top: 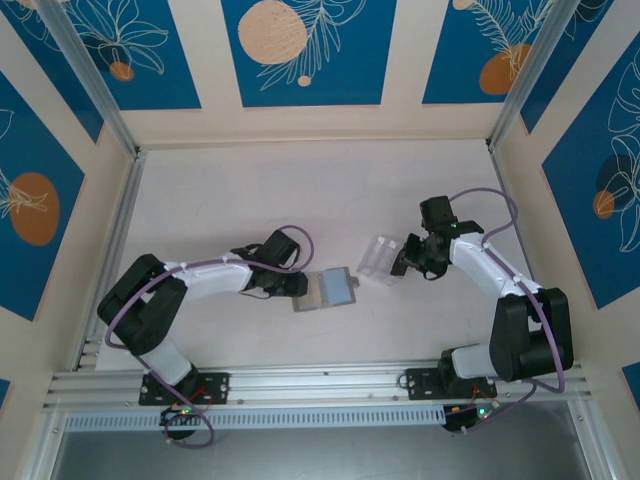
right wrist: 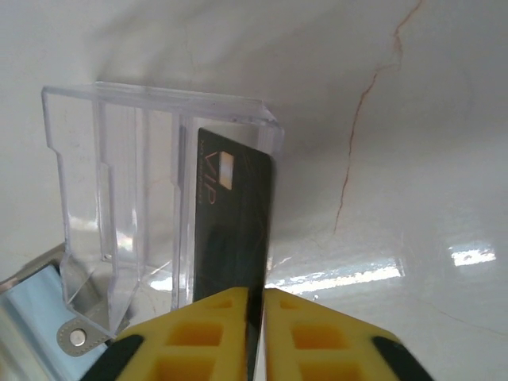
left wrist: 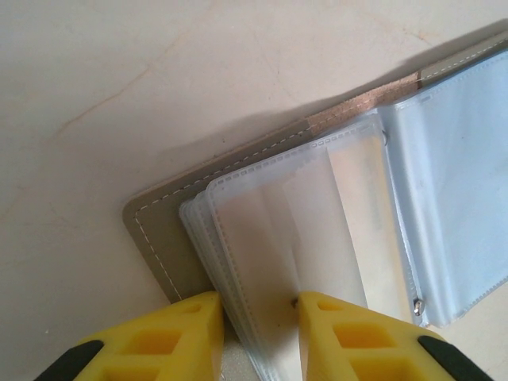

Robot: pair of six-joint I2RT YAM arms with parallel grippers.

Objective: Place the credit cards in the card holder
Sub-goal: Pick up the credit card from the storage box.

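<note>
now, right pincer (right wrist: 255,292) is around a credit card (right wrist: 230,230) in the clear box (right wrist: 111,159); close on the card first. left pincer (left wrist: 258,300) is part open over the card holder (left wrist: 159,230).

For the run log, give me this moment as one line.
left end effector: part open over open card holder | right end effector: closing around dark card in clear box

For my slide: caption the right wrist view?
Right claw slightly open around a dark VIP card standing in the clear plastic box.

The card holder (left wrist: 159,238) is cut at 3 o'clock. The dark card (right wrist: 234,230) has its lower end hidden inside the right gripper (right wrist: 255,298).
</note>
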